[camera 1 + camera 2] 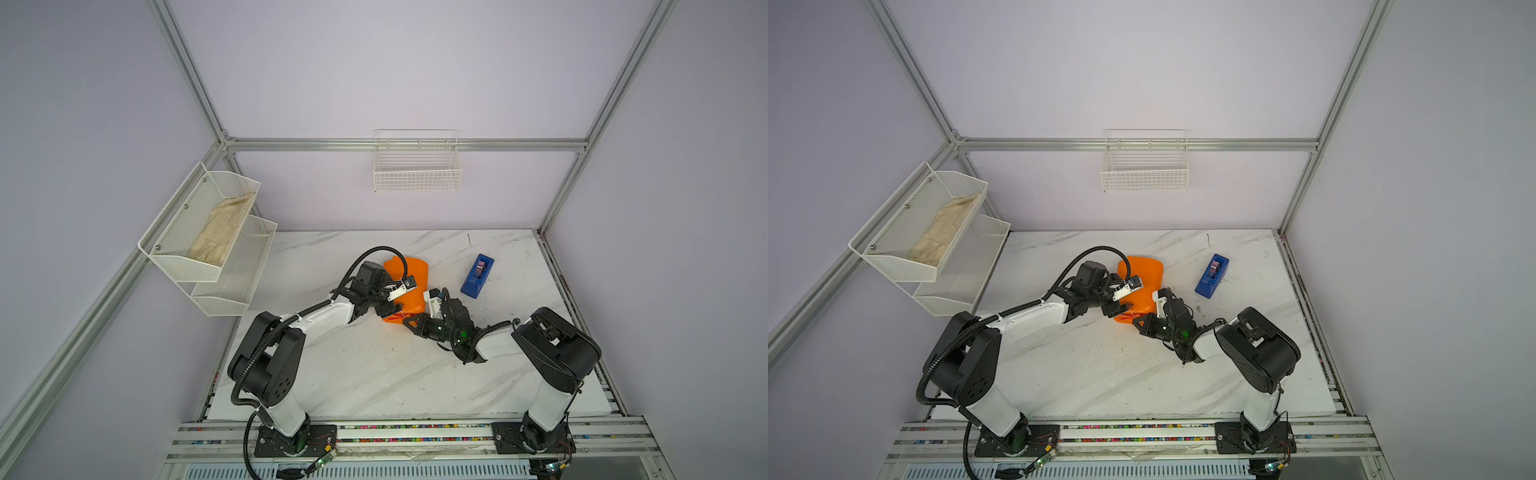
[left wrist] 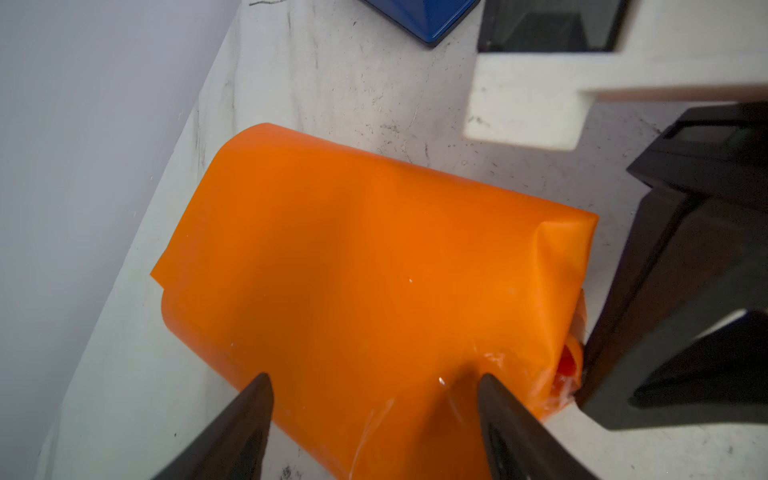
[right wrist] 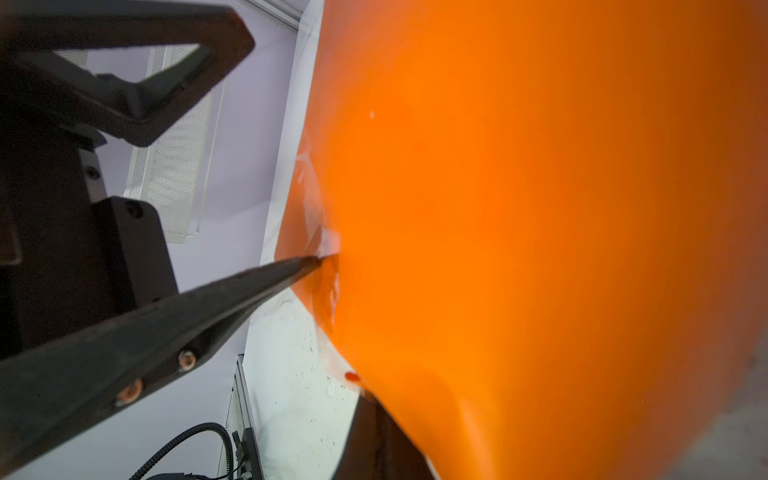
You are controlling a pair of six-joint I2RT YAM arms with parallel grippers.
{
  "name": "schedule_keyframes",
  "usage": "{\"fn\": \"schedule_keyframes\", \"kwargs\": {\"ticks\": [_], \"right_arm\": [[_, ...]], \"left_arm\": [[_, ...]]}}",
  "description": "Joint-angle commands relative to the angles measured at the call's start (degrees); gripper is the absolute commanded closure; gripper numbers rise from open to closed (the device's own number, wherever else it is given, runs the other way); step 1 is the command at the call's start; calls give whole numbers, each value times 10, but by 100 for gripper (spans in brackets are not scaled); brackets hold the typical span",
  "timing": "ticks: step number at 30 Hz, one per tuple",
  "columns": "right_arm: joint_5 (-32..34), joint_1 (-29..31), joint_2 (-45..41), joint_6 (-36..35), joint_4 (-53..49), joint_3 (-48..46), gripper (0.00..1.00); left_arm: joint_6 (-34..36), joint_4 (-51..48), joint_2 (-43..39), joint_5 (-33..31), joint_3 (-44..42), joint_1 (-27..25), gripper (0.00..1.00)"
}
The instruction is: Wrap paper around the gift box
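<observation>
Two arms close in on a rounded orange bundle of the paper [image 1: 415, 276] [image 1: 1144, 272], which lies near the middle of the white marble table [image 1: 374, 374], a little toward its far side, in both top views. The gift box cannot be seen (the sheet covers whatever gives the bundle its bulk).

Reaching in from the left, the left gripper [image 1: 390, 311] [image 2: 372, 380] hangs at the bundle's near left corner with its jaws spread wide and holding nothing. In its wrist view the two dark fingers [image 2: 249, 419] straddle the paper's upper face. Whether their tips touch the sheet cannot be told. A strip of clear tape [image 2: 376, 419] glints on the orange between them.

From the right, the right gripper [image 1: 412, 323] [image 3: 318, 262] meets the near edge of the bundle with its jaws closed. Its wrist view shows one finger [image 3: 232, 299] of the left gripper with its tip at a crumpled, taped crease. The sheet billows across the rest of that view and partly hides the right gripper's own closed fingers.

A blue tape dispenser [image 1: 477, 276] [image 1: 1212, 276] stands on the table to the right of the bundle, apart from it.

On the left wall hangs a white two-tier mesh shelf [image 1: 187, 270], with a beige cloth [image 1: 222, 237] lying in its upper tray. A white wire basket [image 1: 417, 176] hangs on the far wall above the table.
</observation>
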Motion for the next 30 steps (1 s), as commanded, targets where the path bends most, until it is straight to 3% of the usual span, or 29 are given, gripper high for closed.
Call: {"fn": "schedule_keyframes", "kwargs": {"ticks": [1,9,14,24,30], "right_arm": [[6,-2,-18,5,-15,16,100],[-3,-12,-20,5,-22,20,100],[-10,-16,-16,5,-26,27,100],[-19,-17,-7,6,-27,33,100],[-20,-17,-6,6,-32,36,100]], "left_arm": [[23,12,-57,-19,-9,3,14],[84,96,-100,43,-129,7,2],[125,139,-86,83,-169,7,0],[138,250,-16,14,-176,5,1],[131,284,9,7,-179,4,0]]}}
